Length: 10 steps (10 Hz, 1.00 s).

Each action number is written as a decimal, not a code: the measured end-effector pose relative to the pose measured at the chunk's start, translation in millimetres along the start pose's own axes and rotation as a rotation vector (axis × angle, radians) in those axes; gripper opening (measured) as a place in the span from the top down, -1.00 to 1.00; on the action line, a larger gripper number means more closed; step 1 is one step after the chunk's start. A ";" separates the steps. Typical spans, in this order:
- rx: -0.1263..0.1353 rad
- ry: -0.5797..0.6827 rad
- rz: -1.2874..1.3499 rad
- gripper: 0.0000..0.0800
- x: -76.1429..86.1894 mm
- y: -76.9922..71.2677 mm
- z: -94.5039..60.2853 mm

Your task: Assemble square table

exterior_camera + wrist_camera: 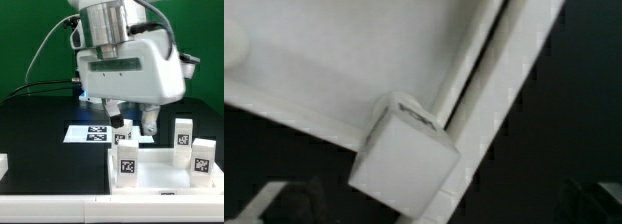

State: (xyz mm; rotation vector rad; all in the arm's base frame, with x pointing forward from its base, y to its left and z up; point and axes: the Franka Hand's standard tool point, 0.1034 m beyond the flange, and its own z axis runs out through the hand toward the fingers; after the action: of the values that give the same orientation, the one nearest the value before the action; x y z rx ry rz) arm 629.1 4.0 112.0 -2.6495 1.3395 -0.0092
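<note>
The white square tabletop (160,178) lies at the front, towards the exterior view's right, with its thick rim up. Three white tagged legs stand on it: one (128,166) at the near left, one (182,136) at the back and one (203,160) at the right. A fourth leg (123,134) stands at the tabletop's back left corner. My gripper (131,121) hangs just above the near left leg, open, one finger on each side. In the wrist view this leg (404,165) stands against the tabletop's rim (491,90), between the spread jaws of my gripper (429,208), and nothing is held.
The marker board (88,133) lies flat on the black table, behind the tabletop and under the arm. A white block (3,163) shows at the exterior view's left edge. Black cables run behind the arm.
</note>
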 end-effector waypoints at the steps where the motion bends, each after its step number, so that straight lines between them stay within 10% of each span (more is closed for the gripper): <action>1: 0.002 0.000 -0.032 -0.62 0.5 -0.1 -0.3; 10: -0.068 -0.005 -0.811 -0.62 5.5 19.8 39.6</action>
State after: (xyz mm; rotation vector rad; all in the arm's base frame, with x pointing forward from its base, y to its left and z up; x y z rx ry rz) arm 619.8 -6.0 69.5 -3.0358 0.1886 -0.0598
